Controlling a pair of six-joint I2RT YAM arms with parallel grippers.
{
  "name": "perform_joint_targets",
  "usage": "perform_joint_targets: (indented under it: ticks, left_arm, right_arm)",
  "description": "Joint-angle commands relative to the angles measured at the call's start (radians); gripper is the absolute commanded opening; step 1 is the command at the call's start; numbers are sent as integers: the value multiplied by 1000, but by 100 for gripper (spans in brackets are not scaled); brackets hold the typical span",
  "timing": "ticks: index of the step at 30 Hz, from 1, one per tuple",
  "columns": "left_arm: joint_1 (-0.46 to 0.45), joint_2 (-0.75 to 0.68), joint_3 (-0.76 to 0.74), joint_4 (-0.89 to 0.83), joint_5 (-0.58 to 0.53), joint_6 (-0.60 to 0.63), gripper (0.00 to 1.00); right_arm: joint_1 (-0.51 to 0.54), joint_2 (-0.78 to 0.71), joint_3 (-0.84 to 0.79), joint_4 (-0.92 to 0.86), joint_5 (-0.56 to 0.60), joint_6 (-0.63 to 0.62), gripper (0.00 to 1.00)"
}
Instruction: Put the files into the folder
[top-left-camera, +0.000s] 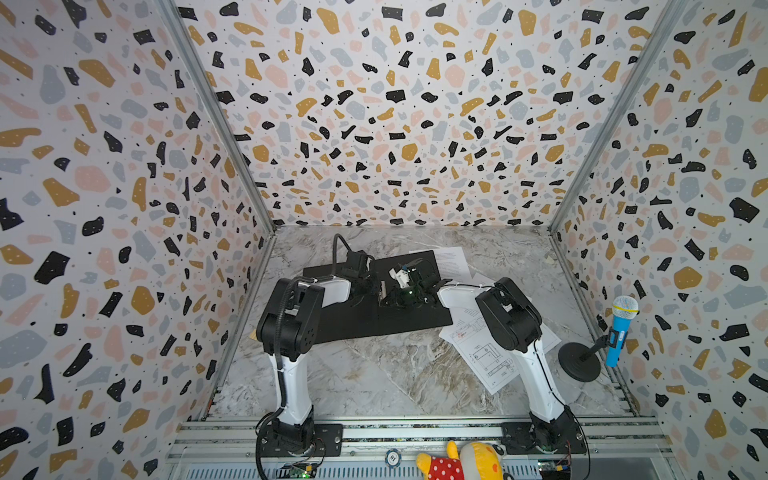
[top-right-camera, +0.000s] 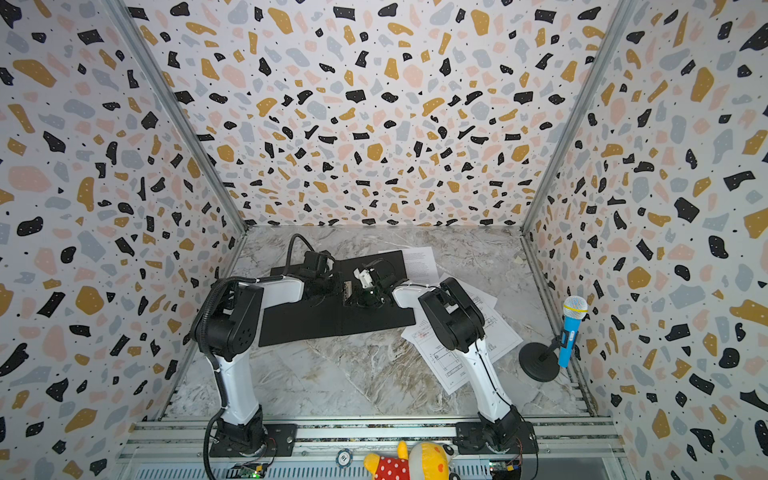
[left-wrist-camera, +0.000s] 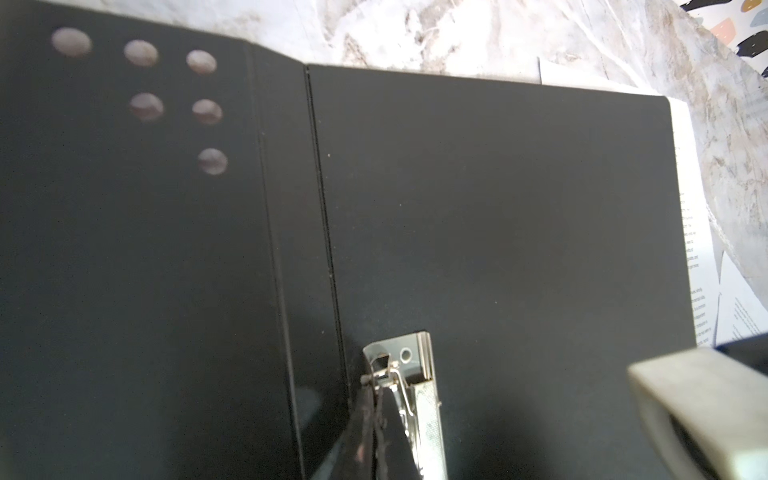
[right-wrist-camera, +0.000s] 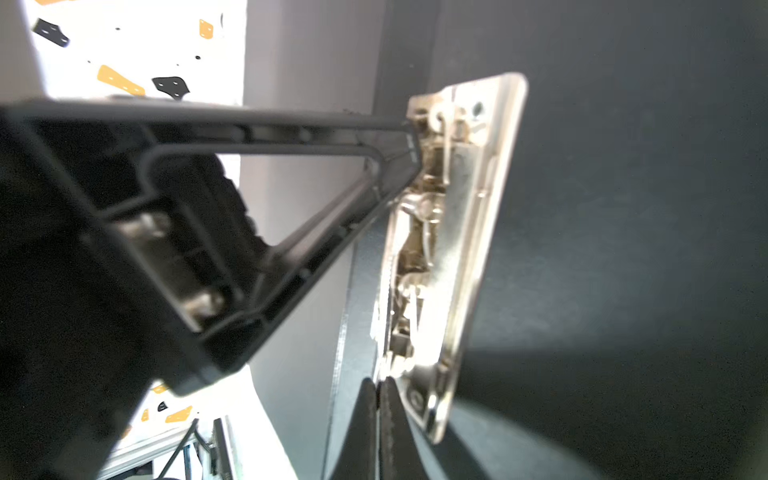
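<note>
My left fingers (left-wrist-camera: 359, 444) and right fingers (right-wrist-camera: 362, 428) are clenched, touching the clip (left-wrist-camera: 419, 365) of the open folder (left-wrist-camera: 519, 208). The files (top-left-camera: 482, 353) lie beside it.

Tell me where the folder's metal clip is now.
In both top views the metal clip lies on the black inside of the open folder, near its middle, just right of the spine fold.

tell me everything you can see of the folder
The folder lies open and flat on the marble table. It is matte black inside, with a spine crease, pale round spots in one cover and a silvery metal clip. The left pincer and the right pincer, both shut, touch the clip. Its far corner overlaps a printed sheet.
</note>
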Motion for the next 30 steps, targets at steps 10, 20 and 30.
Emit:
perform_joint_targets:
  ticks: [10, 20, 30]
  left_arm:
    - [-8, 54, 21, -65, 5, 55, 1]
    - [-8, 53, 25, -60, 20, 58, 1]
    - [-8, 48, 25, -50, 41, 59, 2]
  right_arm:
    - [-21, 4, -55, -110, 92, -63, 0]
    - [-30, -63, -71, -42, 25, -21, 0]
    - [-27, -82, -67, 1, -32, 9, 0]
